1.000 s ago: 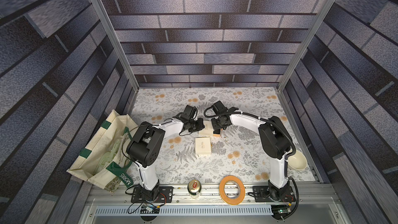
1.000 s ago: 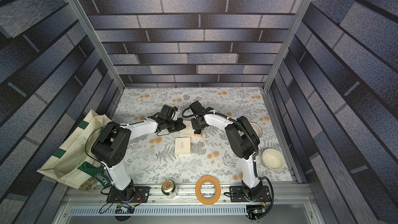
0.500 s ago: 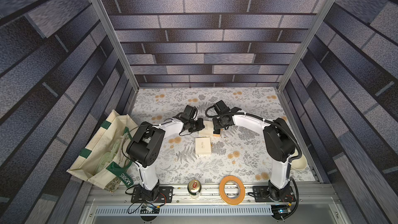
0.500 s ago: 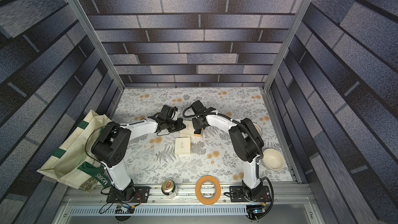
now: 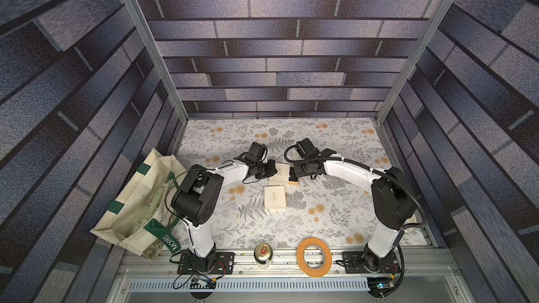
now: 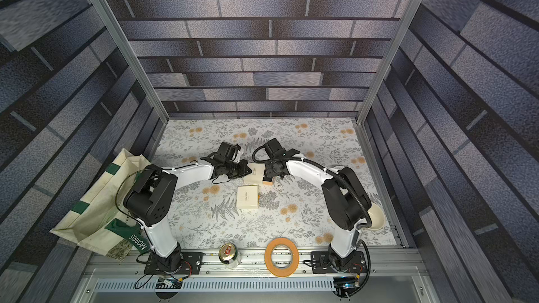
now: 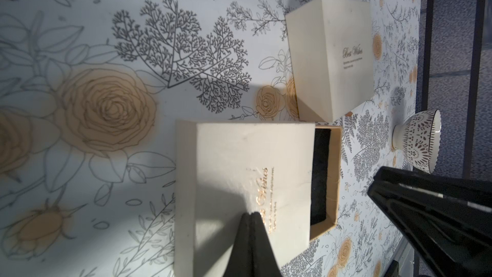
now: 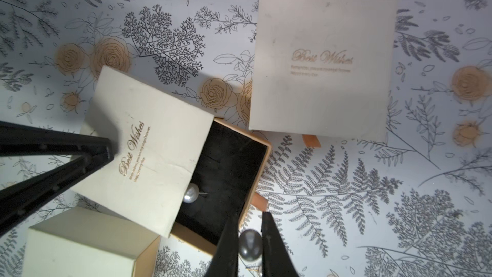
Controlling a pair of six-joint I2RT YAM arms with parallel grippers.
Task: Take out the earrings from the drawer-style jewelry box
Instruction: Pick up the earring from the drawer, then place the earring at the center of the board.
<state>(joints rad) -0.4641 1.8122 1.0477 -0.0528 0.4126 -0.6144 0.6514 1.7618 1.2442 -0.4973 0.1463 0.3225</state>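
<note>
Roughly halfway, seemingly. On the floral-print counter (image 8: 372,187), cream cardboard drawer-style jewelry box (image 8: 149,155) with its black-lined drawer (image 8: 234,166) slid partly out. Inside, right at the box's mouth: white pearl earring (image 8: 191,193), yet to be taken. Outside, just beside the drawer's corner: dark grey pearl earring (image 8: 249,245), pinched in the right pincer (image 8: 250,215). Closed and empty, left pincer (image 7: 251,217), tips on the box top, likely steadying it. Nearby, second cream box (image 8: 323,62), shut, contents hidden.

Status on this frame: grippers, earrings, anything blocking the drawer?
Left gripper shut, pinning the box sleeve. Right gripper shut on grey pearl earring, just outside the drawer. White pearl earring in drawer, half under sleeve edge.
</note>
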